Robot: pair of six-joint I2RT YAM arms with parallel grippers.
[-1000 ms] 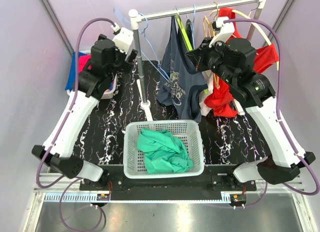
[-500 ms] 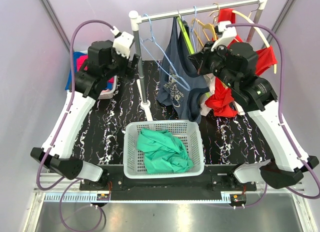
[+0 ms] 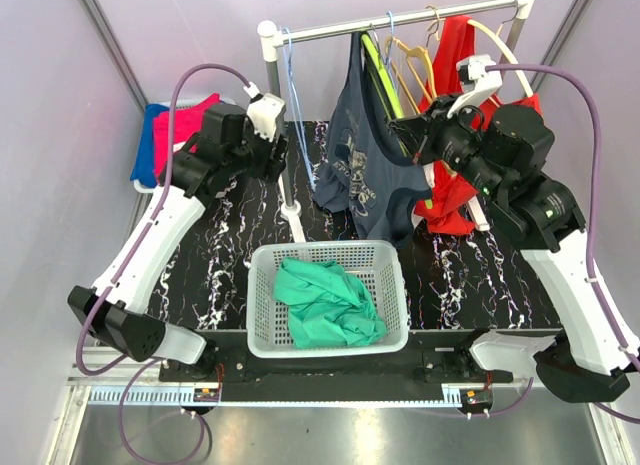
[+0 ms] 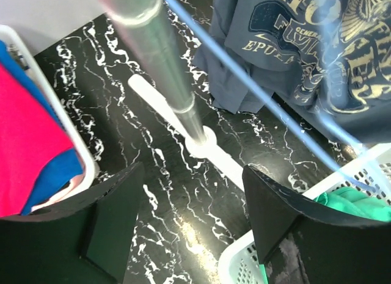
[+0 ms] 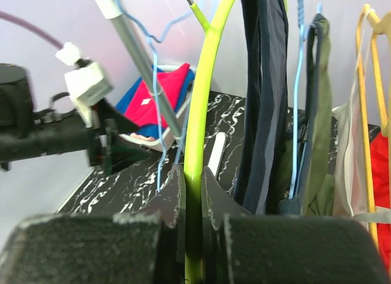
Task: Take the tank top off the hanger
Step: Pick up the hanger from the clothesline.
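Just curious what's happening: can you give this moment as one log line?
tank top: hanging, not removed | right claw: shut on lime hanger | left claw: open, empty, beside rack pole

Slate-blue tank top (image 3: pixel 362 170) with a gold graphic, lime-green plastic hanger (image 5: pixel 194 113) against my black right gripper (image 5: pixel 193 192). Black tabletop (image 3: pixel 200 275) with white marble veins, white mesh basket (image 3: pixel 260 305), teal crumpled cloth (image 3: pixel 325 303).

Centre: rack pole (image 4: pixel 166 73); right: grey tank top (image 4: pixel 305 49); below: basket corner (image 4: pixel 235 269).
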